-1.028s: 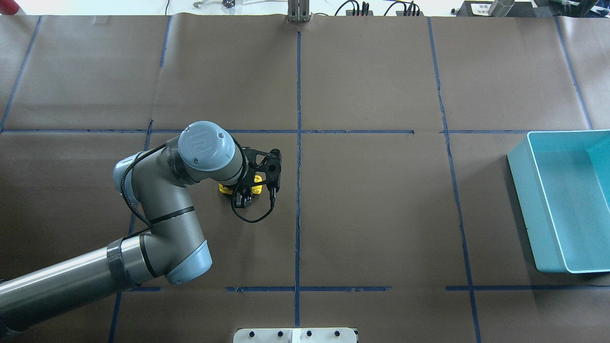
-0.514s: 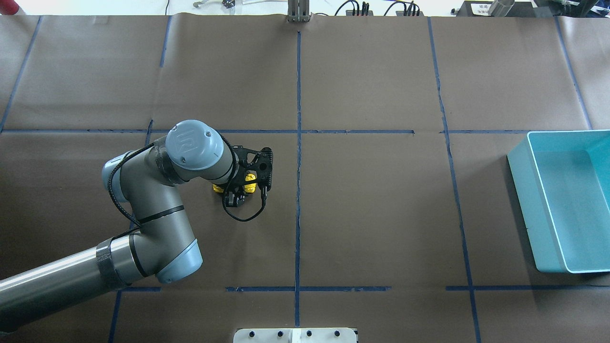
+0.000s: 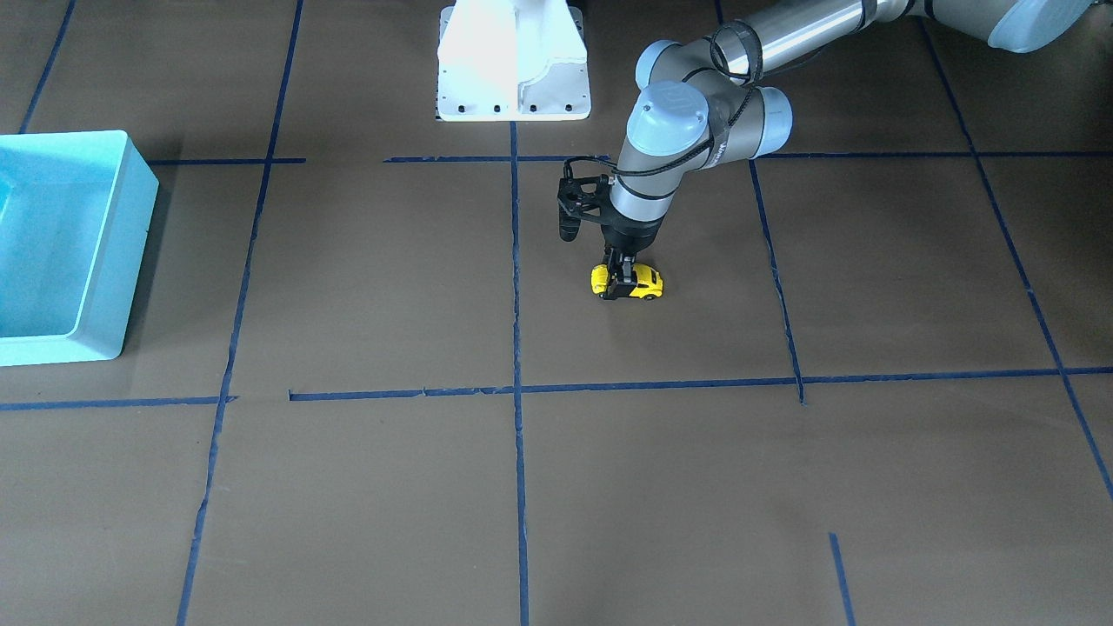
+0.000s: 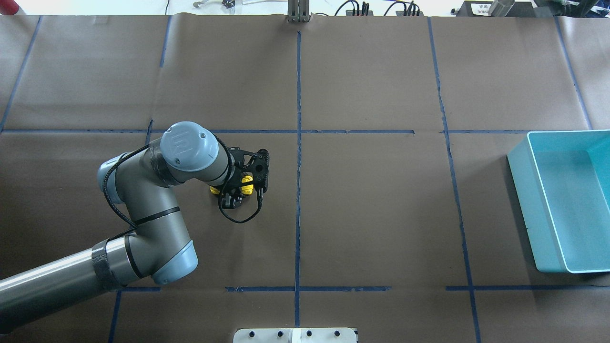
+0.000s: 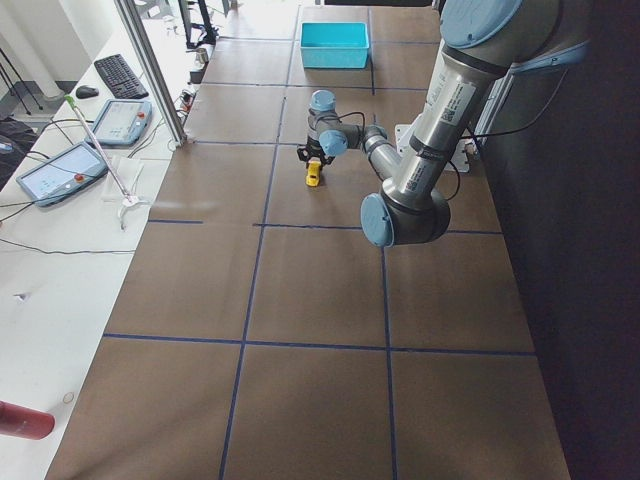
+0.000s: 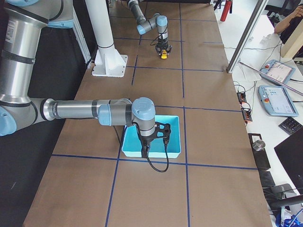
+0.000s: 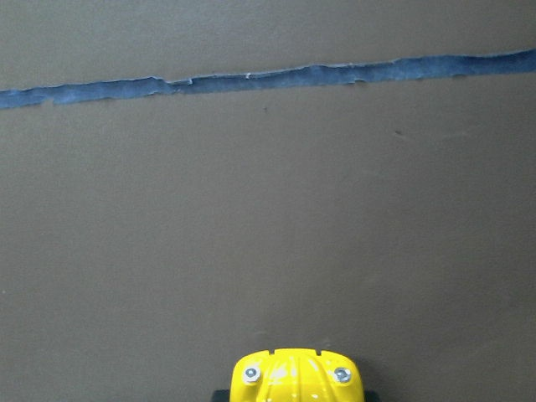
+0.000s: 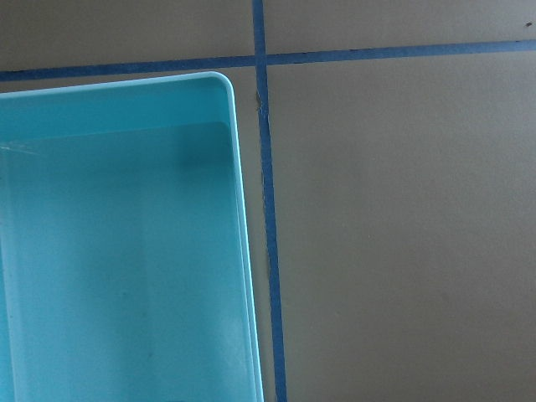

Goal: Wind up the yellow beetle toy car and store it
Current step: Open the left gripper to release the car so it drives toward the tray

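The yellow beetle toy car (image 3: 642, 282) stands on the brown table paper, left of the centre tape line in the overhead view (image 4: 247, 180). My left gripper (image 3: 620, 283) comes down on it from above and is shut across its middle. The car's yellow end shows at the bottom edge of the left wrist view (image 7: 296, 377). The turquoise bin (image 4: 520, 183) is at the table's right end and holds nothing. My right gripper (image 6: 143, 152) hangs over the bin's near edge; it shows only in the exterior right view, so I cannot tell whether it is open or shut.
Blue tape lines (image 4: 298, 190) divide the brown paper into squares. The white robot base (image 3: 513, 65) stands at the table's robot-side edge. The right wrist view shows the bin's corner (image 8: 228, 92) and a tape cross.
My left gripper has moved leftward in the overhead view, away from the centre tape line, taking the car with it along the table.
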